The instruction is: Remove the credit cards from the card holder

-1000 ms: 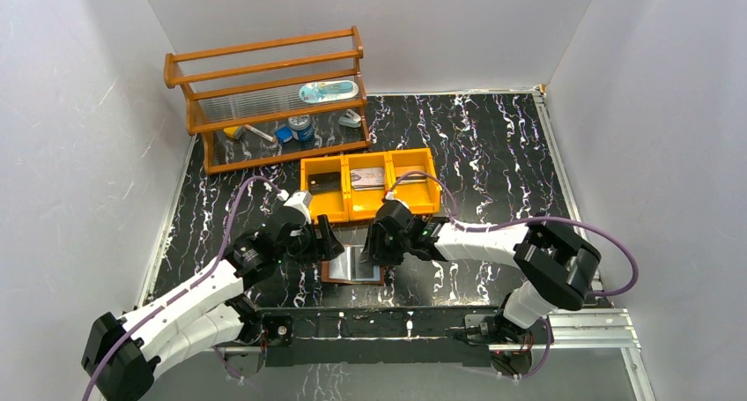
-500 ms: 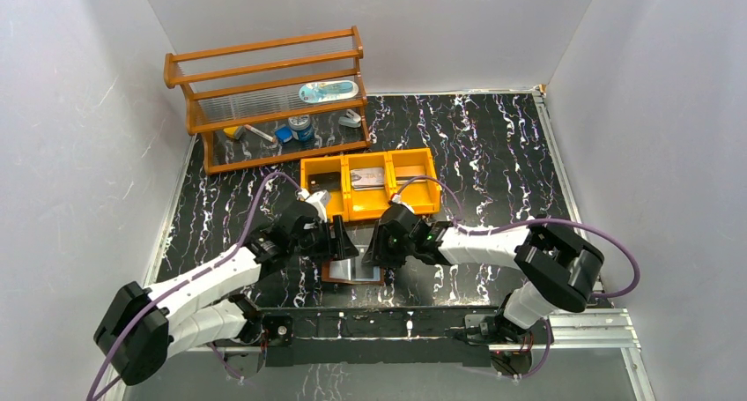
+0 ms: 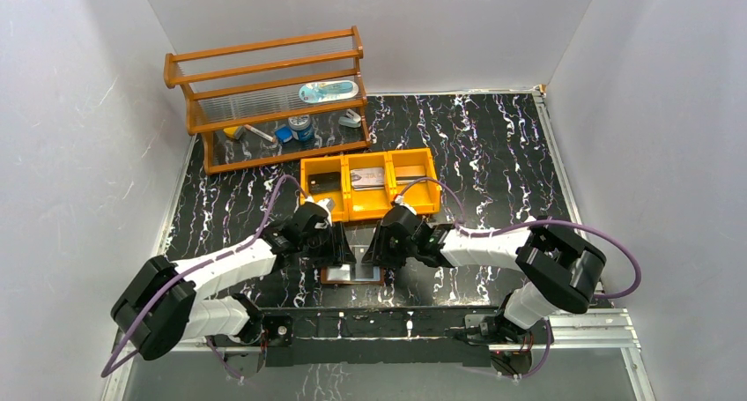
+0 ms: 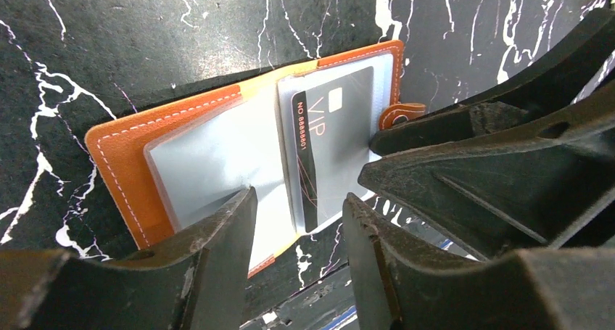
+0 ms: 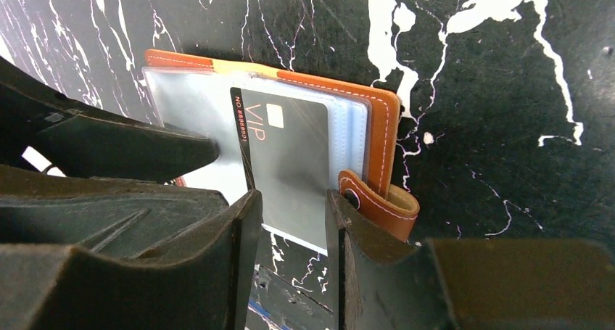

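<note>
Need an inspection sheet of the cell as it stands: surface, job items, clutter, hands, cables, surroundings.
Surface: black white-veined table.
Job's things: card holder open flat by the arm bases; dark VIP card in the sleeve on the snap-tab side.
Clutter: orange tray behind the holder, contents too small to tell; wooden rack at back left with small items.
Hands: left hand open, low over the holder; right hand open, over the card.
Cables: purple cables loop along both arms.
Surroundings: white walls on three sides.

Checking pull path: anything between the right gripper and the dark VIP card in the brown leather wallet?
Only the clear plastic sleeve around the dark grey VIP card; the right gripper hangs open over the card's near edge.
</note>
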### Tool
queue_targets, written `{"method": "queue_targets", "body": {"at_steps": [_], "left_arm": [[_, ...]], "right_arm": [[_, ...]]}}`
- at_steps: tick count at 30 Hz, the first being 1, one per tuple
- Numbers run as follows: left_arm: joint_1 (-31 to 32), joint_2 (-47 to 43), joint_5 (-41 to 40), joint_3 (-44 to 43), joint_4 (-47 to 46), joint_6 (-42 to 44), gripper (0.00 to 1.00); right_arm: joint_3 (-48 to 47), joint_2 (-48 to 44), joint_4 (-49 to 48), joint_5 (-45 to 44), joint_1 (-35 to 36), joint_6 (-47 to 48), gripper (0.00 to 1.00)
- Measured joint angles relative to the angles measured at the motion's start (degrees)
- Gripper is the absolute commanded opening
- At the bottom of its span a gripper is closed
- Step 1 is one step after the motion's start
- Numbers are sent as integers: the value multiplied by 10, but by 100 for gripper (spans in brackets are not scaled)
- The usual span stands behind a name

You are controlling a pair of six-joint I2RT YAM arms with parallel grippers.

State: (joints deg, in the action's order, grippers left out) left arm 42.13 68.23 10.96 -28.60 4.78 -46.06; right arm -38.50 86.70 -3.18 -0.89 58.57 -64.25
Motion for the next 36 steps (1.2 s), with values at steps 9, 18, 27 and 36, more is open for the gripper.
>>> {"method": "queue_targets", "body": {"at_steps": [9, 18, 27, 36], "left_arm": [[0, 24, 2, 7, -16, -2, 40], [-1, 45, 7, 15, -54, -16, 36], [-1, 43, 9, 24, -65, -20, 28], [-1, 35, 21, 30, -62, -22, 10]], "right_arm": [[9, 0, -18, 6, 0, -1, 47], [20, -2, -40, 9, -1, -2, 47], [27, 0, -56, 13, -2, -9, 47], [28, 0, -57, 13, -2, -16, 47]]}}
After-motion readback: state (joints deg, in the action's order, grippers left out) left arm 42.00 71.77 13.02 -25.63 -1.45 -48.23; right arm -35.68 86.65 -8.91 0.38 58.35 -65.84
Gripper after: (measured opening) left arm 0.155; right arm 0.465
